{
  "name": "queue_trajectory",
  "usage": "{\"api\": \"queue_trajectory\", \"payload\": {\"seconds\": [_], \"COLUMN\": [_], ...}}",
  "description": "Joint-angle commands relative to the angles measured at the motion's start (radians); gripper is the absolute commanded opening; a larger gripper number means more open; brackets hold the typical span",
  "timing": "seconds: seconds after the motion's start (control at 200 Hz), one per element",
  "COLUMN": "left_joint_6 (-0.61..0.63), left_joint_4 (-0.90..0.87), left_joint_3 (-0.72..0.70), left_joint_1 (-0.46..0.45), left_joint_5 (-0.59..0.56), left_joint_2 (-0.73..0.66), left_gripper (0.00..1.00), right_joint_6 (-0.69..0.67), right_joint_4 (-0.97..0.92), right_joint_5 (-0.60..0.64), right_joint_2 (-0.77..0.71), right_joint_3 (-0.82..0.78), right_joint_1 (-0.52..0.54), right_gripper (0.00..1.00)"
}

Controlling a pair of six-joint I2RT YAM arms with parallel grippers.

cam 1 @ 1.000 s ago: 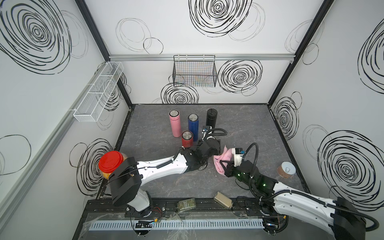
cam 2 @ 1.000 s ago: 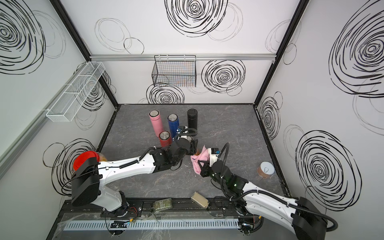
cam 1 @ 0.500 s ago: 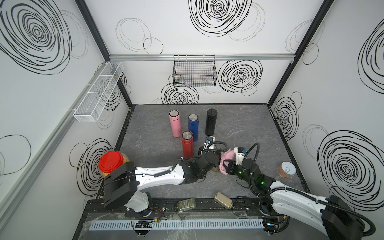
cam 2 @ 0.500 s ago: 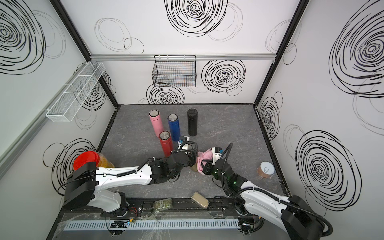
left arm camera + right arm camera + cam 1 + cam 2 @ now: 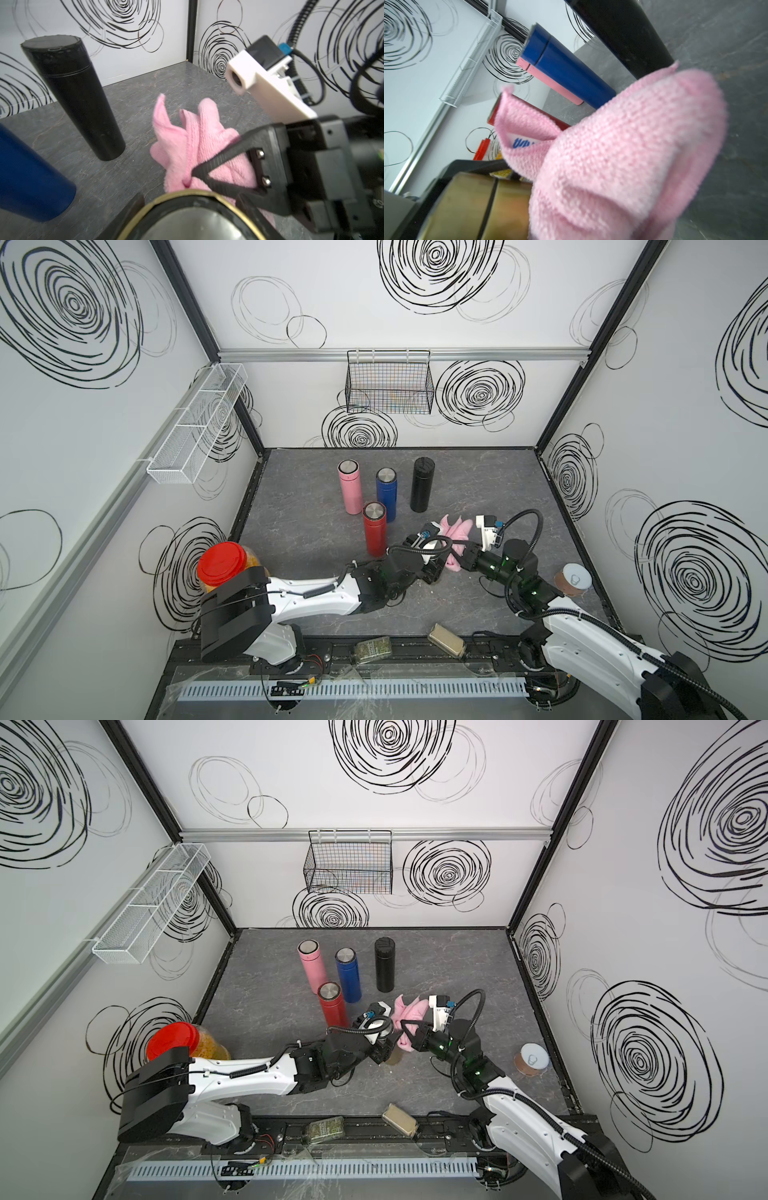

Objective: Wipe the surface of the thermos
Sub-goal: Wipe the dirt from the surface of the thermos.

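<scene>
I am watching the left gripper (image 5: 388,1050), which was reaching in beside the red thermos (image 5: 374,531) a second ago, drawing back toward the front with its fingers clenched on the gold thermos (image 5: 473,207). The right gripper (image 5: 199,172) is pinching the pink cloth (image 5: 187,141) and has swung it up against the thermos's side, so I am judging that a wiping stroke is under way (the right wrist view is showing cloth lying over the gold body). The red thermos is now standing clear, just beside my left arm. The black thermos (image 5: 70,93) and blue thermos (image 5: 27,176) are standing close behind the cloth, and I am minding them on any long stroke.
</scene>
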Motion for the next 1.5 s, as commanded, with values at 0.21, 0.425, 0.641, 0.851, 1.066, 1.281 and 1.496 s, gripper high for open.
{"api": "queue_trajectory", "payload": {"seconds": [0.21,0.425,0.641,0.851,1.066,1.281,1.496], "left_joint_6": [0.214,0.253,0.253,0.247,0.217,0.086,-0.108], "left_joint_4": [0.049,0.018,0.021,0.020,0.002,-0.026,-0.119], "left_joint_3": [-0.027,-0.030,-0.034,-0.050,-0.028,0.039,0.134], "left_joint_1": [0.018,0.047,0.066,0.075,0.077,0.066,0.006], "left_joint_5": [0.218,0.337,0.365,0.356,0.313,0.107,-0.144], "left_joint_2": [0.027,0.022,0.016,-0.012,-0.006,0.041,0.075], "left_gripper": [0.00,0.00,0.00,0.00,0.00,0.00,0.00], "right_joint_6": [-0.112,-0.127,-0.130,-0.157,-0.175,-0.145,-0.107], "right_joint_4": [-0.118,-0.115,-0.137,-0.102,-0.243,-0.371,-0.396], "right_joint_5": [-0.213,-0.394,-0.563,-0.463,-0.312,-0.208,0.056], "right_joint_2": [0.378,0.326,0.368,0.435,0.238,-0.107,-0.250], "right_joint_3": [0.053,0.237,0.346,0.196,0.135,0.113,-0.059], "right_joint_1": [-0.017,-0.051,-0.079,-0.074,-0.066,-0.042,0.123], "right_gripper": [0.00,0.00,0.00,0.00,0.00,0.00,0.00]}}
